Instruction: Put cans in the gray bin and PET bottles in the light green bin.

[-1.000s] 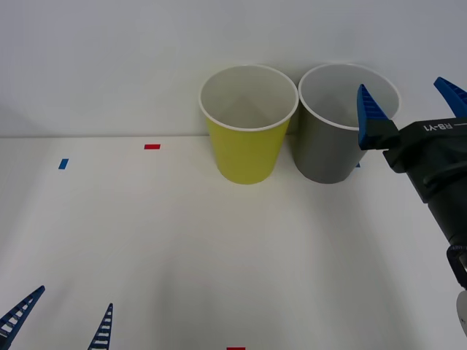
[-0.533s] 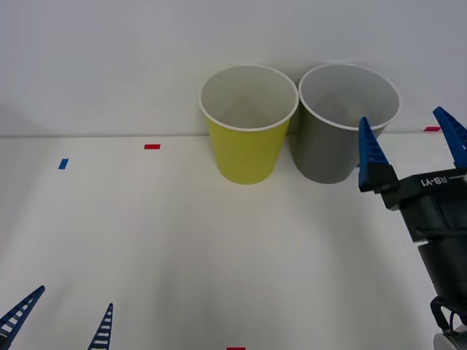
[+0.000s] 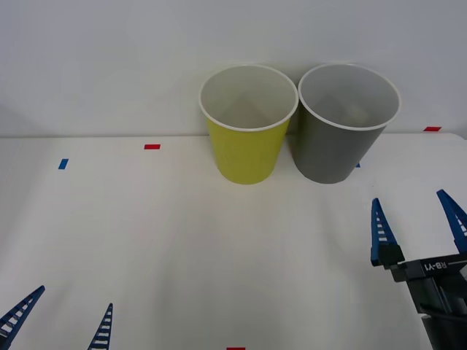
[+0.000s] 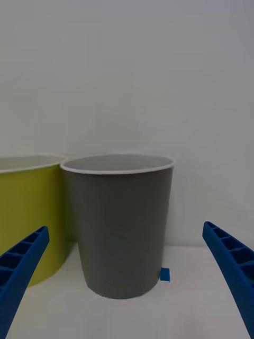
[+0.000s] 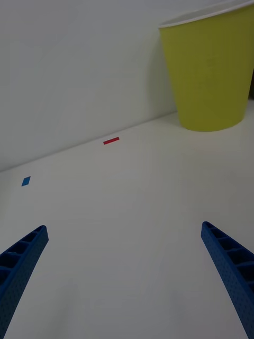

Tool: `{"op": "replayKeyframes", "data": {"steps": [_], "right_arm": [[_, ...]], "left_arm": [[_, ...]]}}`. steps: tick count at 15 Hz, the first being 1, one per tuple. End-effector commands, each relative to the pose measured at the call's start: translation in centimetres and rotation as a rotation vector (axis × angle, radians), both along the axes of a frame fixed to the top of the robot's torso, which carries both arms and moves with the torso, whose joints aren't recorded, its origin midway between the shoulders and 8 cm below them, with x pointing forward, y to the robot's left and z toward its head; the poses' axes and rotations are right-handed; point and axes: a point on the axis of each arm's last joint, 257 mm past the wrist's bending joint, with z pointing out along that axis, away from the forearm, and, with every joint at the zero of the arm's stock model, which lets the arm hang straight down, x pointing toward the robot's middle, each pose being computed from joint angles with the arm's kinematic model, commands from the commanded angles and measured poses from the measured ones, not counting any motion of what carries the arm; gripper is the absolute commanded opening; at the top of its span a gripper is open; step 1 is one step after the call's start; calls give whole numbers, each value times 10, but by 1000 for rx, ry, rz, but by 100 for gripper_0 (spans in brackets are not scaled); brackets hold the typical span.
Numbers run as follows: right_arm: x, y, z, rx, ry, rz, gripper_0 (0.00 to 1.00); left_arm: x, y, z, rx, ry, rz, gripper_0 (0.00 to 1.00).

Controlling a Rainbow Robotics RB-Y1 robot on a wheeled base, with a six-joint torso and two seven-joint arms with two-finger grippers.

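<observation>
The light green bin [image 3: 246, 146] and the gray bin [image 3: 336, 146] stand upright side by side against the back wall, the gray one on the right. My right gripper [image 3: 408, 208] is open and holds nothing; it hovers in front of the gray bin [image 4: 121, 228] and a little to its right, well short of it. The light green bin [image 4: 26, 228] sits beside that one. My left gripper [image 3: 75, 299] is open at the front left corner, far from the light green bin [image 5: 211, 74]. Cans and PET bottles are out of view.
The white table [image 3: 182, 240] runs back to a white wall. Small tape marks lie on it: red [image 3: 152, 146] and blue [image 3: 63, 163] at the back left, red [image 3: 432, 128] at the far right, blue [image 4: 165, 274] by the gray bin's base.
My right gripper has drawn back from the gray bin's rim toward the front right of the table and sunk lower, staying open. The left gripper has not moved.
</observation>
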Motion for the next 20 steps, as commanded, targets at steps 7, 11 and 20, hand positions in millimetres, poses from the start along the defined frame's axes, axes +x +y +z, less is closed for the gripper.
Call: {"op": "replayKeyframes", "data": {"steps": [7, 11, 20], "right_arm": [[-63, -38, -59, -12, 185, -90, 100], [-88, -43, -79, -38, 260, -109, 100], [-124, -40, -91, -24, 349, -106, 100]], "left_arm": [[0, 0, 0, 0, 0, 0, 100], [0, 0, 0, 0, 0, 0, 100], [0, 0, 0, 0, 0, 0, 100]]}}
